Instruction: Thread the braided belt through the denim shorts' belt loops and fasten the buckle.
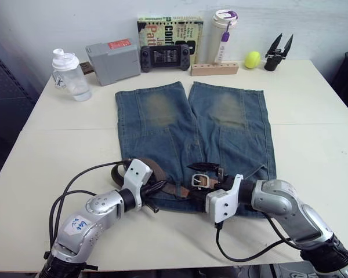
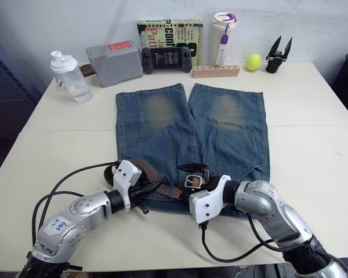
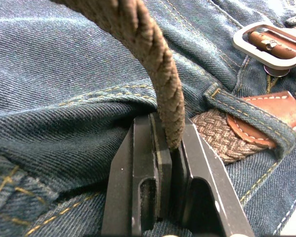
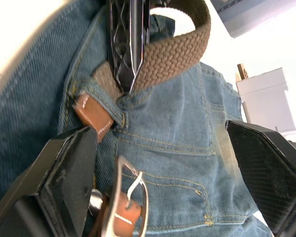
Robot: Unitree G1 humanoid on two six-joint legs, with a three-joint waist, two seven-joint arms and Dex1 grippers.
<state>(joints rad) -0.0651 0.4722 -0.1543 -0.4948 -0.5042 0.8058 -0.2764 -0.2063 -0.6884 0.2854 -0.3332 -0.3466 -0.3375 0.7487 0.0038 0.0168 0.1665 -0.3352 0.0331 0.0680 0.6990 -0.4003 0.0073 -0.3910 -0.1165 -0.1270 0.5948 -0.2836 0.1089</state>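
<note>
We lose much of the braided belt (image 1: 162, 186) where it runs under the left gripper (image 1: 158, 188) and beneath a belt loop (image 3: 246, 106), and the wrist view's edge cuts its upper stretch. The right gripper (image 1: 220, 186) covers the denim shorts (image 1: 162, 130) waistband beside the buckle (image 1: 199, 180).

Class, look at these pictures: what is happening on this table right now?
A two-armed robot is threading a braided belt through denim shorts. Its left gripper is shut on the belt beside a belt loop that the leather tip has entered. The right gripper is open over the buckle, which is unfastened.
</note>
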